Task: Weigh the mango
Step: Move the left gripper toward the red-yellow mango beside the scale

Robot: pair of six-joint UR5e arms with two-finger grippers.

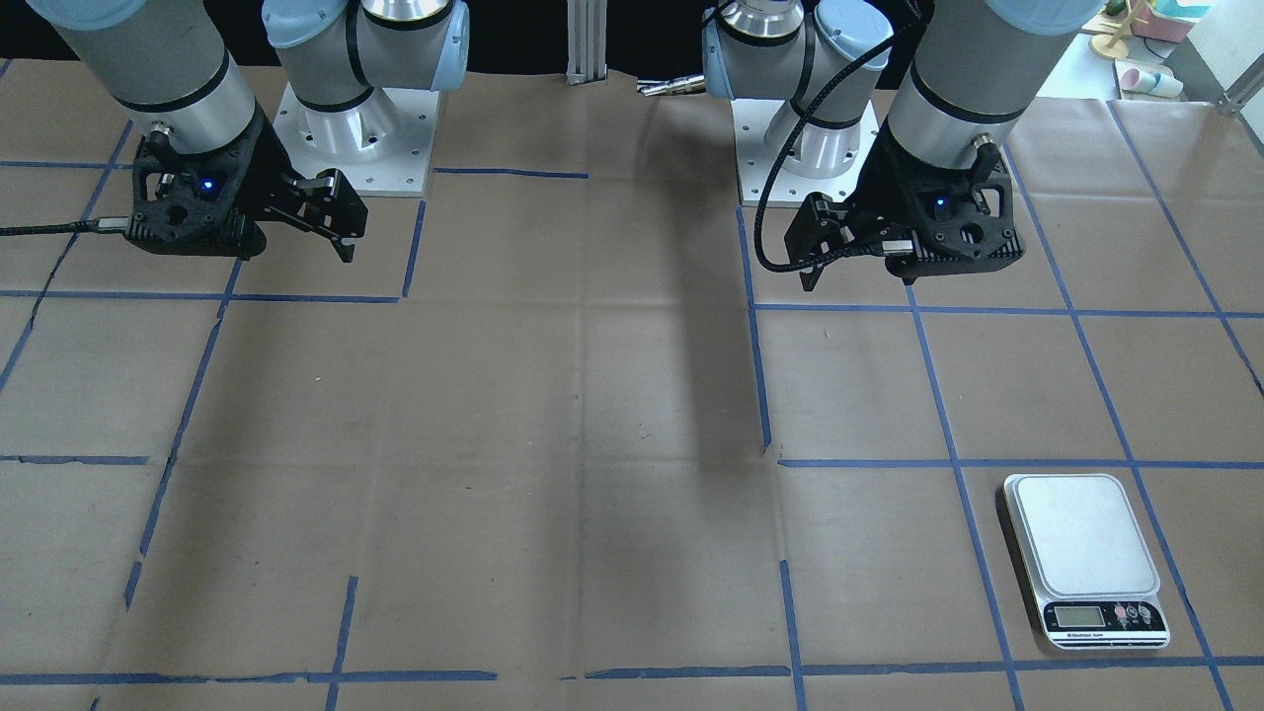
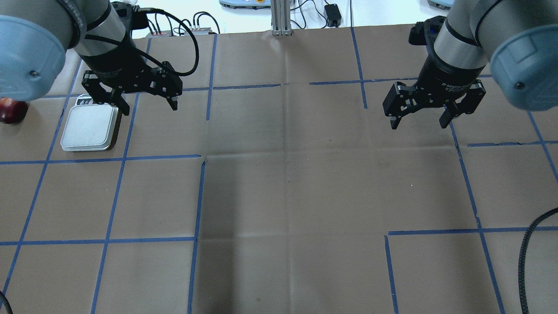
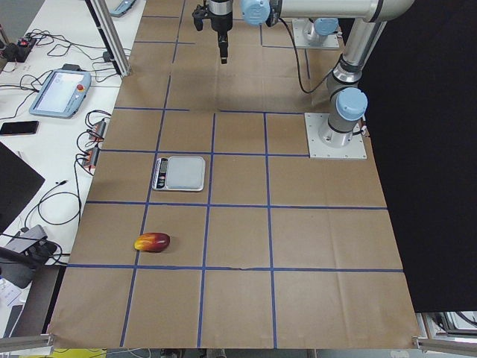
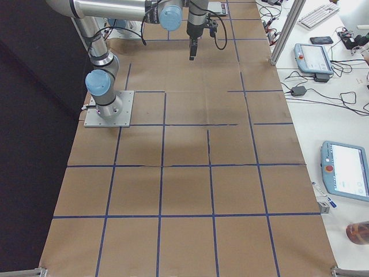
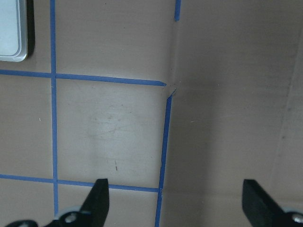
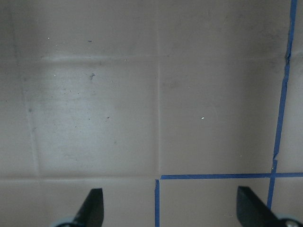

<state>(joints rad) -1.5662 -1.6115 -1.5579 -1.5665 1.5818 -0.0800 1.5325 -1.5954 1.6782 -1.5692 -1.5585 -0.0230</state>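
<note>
The mango [image 3: 152, 242] is dark red fading to yellow and lies on the brown paper near the table's left end, left of the scale as seen from the robot. In the overhead view only its red edge [image 2: 11, 110] shows past my left arm. The white scale [image 2: 89, 128] [image 1: 1081, 553] [image 3: 179, 172] has a bare platform; its corner shows in the left wrist view [image 5: 12, 28]. My left gripper [image 2: 150, 108] [image 1: 825, 259] [image 5: 175, 203] is open and empty, hovering just right of the scale. My right gripper [image 2: 419, 124] [image 1: 341, 222] [image 6: 170, 208] is open and empty over bare paper.
Blue tape lines divide the brown paper into squares. The two arm bases [image 1: 355, 128] [image 1: 805, 148] stand at the robot's edge. Teach pendants [image 3: 61, 82] [image 4: 311, 56] and cables lie on the white benches beyond the table's far edge.
</note>
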